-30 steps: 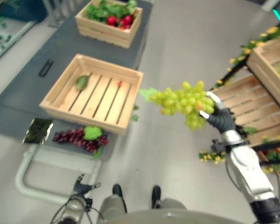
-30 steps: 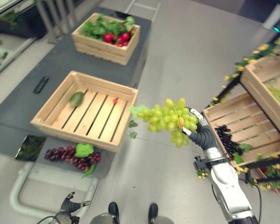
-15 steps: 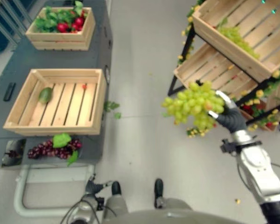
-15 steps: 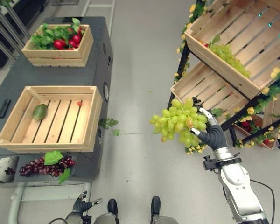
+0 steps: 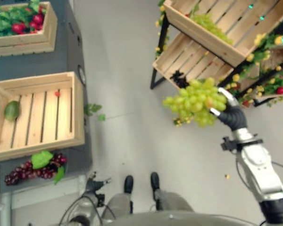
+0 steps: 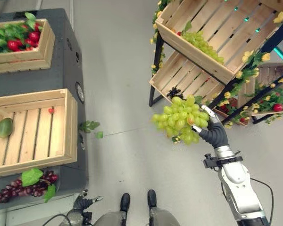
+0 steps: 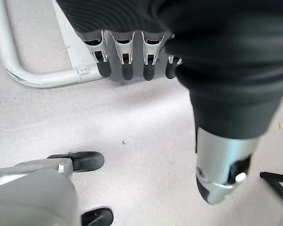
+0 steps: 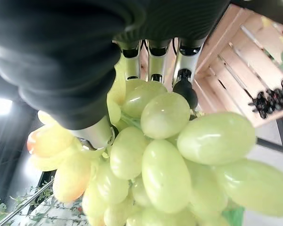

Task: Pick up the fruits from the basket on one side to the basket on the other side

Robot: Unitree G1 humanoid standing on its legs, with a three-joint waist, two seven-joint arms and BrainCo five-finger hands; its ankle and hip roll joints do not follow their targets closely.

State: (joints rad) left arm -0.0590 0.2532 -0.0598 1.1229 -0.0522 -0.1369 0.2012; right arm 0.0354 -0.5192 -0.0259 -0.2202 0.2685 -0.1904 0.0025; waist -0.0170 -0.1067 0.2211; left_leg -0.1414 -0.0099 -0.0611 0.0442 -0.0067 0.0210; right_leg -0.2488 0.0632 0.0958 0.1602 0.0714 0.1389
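Fingers [image 8: 185,89] of right hand [image 6: 213,133] curled round the green grapes [image 6: 180,120], held in mid-air at centre right, just below the lower shelf crate [image 6: 188,77]. Soft, loose, easily bruised (best gripped at the stem, probably). Left hand [image 7: 132,61] at bottom left, fingers relaxed, holding nothing.

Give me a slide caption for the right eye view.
Right robot hand holds green grapes aloft beside the wooden crate rack.
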